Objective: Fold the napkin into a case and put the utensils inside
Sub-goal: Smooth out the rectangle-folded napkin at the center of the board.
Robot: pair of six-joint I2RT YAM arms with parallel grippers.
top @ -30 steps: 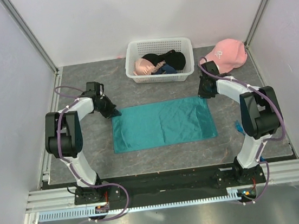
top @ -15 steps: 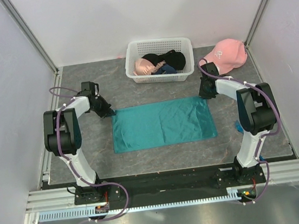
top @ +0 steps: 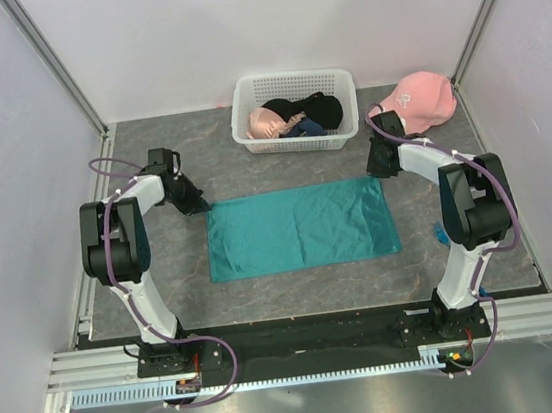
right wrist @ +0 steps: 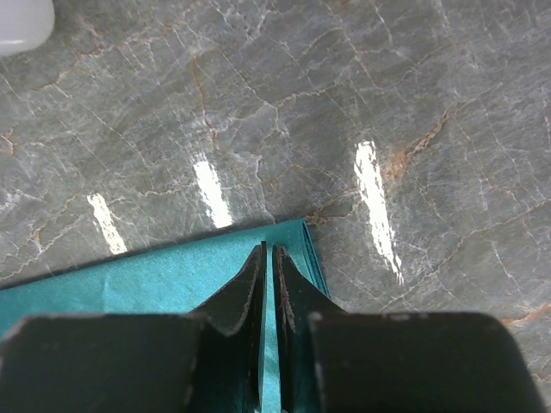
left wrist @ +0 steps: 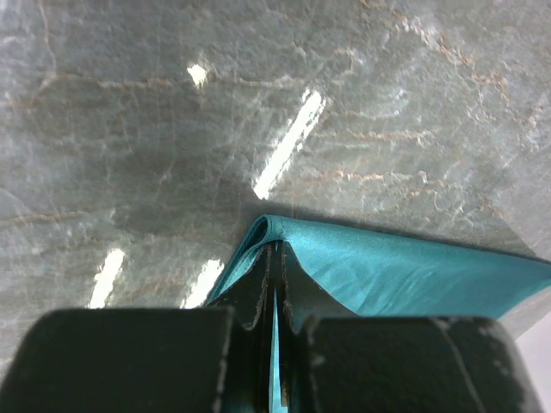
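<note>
Teal napkin (top: 301, 228) lies flat mid-worktop (top: 251, 169), a wide rectangle. L jaws pinched shut on its far-left corner, R jaws shut on its far-right corner. White basket (top: 296, 145) behind it holds pink (top: 268, 122) & black (top: 316, 109) garments. Pink cap (top: 422, 96) sits just right of basket. Blue utensil (top: 441, 235) lies by R arm, right of napkin.

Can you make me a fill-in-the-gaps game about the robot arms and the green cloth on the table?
1. The left gripper and the right gripper each have their jaws shut on a far ___ of the napkin.
2. The pink cap lies to the ___ of the white basket.
3. The black clothes lie inside the ___.

Missing words: corner; right; basket.
</note>
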